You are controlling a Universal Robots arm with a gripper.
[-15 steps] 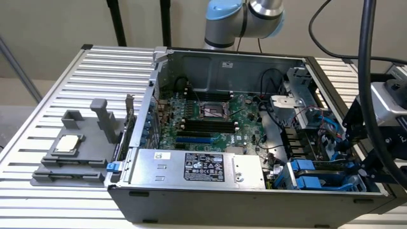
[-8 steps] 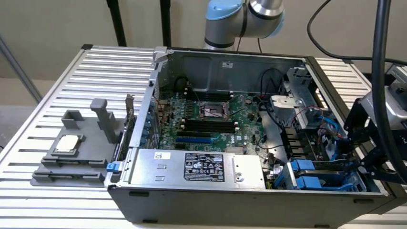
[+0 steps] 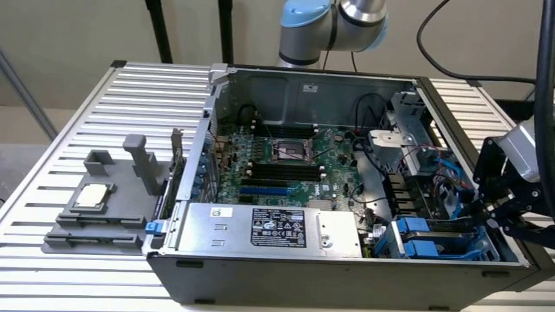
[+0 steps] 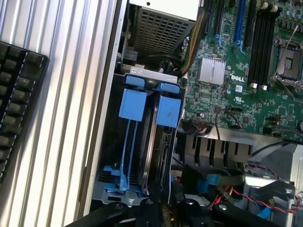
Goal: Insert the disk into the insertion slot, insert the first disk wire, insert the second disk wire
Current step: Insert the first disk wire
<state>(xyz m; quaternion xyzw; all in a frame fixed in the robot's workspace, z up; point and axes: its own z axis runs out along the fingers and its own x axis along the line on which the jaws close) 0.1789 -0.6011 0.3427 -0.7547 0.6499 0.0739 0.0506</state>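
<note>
On the ribbed worktop [image 3: 78, 276], DELL is read on the motherboard [image 4: 236, 77]; the blue-caddied disk [image 4: 162, 142] is seated on edge; the fingers are partly open; whether they are moving cannot be told.

Bench [image 3: 147, 97]: ribbed pale metal slats, satin sheen.
Case [image 3: 347, 276]: dark grey painted metal, matt; inner walls bare dull steel.
Silver box [image 3: 208, 227]: brushed sheet metal carrying a glossy black label [image 3: 277, 227].
Tray [image 3: 104, 227]: grey moulded plastic, matt.
Board [image 3: 286, 175]: green lacquered laminate, slight gloss.
Heatsink [image 4: 212, 71]: bright bare finned metal.
Slot [image 4: 113, 161]: dark metal inside, thin blue plastic rails.
Caddy tabs [image 4: 168, 111]: bright blue plastic, smooth, faintly scuffed.
Keyboard [image 4: 19, 104]: black matt plastic keys.
Claw [image 4: 163, 213]: black metal links, matt.
Arm [image 3: 334, 26]: polished silver metal, pale blue plastic caps.
</note>
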